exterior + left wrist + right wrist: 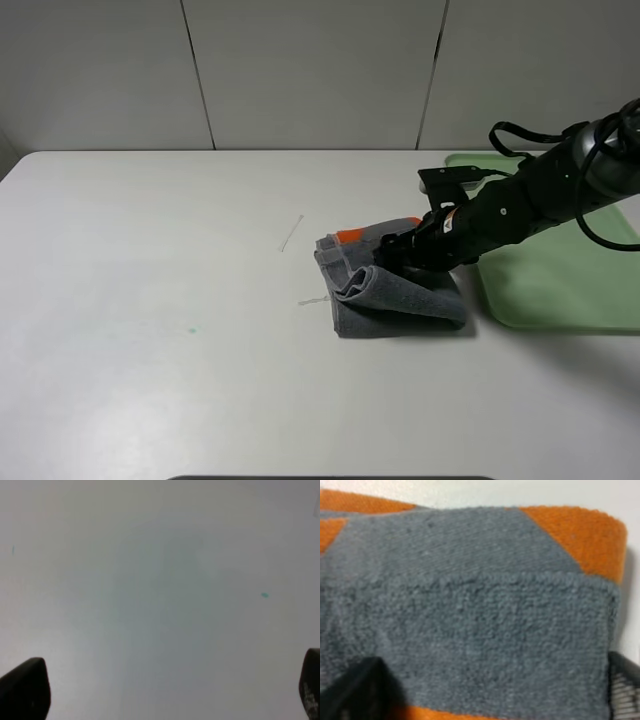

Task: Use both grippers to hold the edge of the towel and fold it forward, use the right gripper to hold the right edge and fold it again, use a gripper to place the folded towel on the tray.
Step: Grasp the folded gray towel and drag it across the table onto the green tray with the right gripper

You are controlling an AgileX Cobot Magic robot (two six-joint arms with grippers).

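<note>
— Right gripper (pixel 392 252) first: how wide are you, and what have you got?

— Jaws spread wide, one tip at each lower corner of my wrist view, with the towel (pixel 395 285) filling the space between them. I'm down on the folded bundle at centre right of the high view; whether I've actually pinched it, I can't tell. Grey terry faces me, orange showing at the corners.

— And your other hand?

— Left gripper (pixel 165 690) is wide apart too, nothing between the tips, only the bare white table (pixel 160 580) with a tiny green speck (pixel 264 595).

— Where's the tray?

— Tray (pixel 560 290) lies at the right edge of the high view, just beside the towel, under my right arm.

— Any writing?

— None that I can read.
</note>
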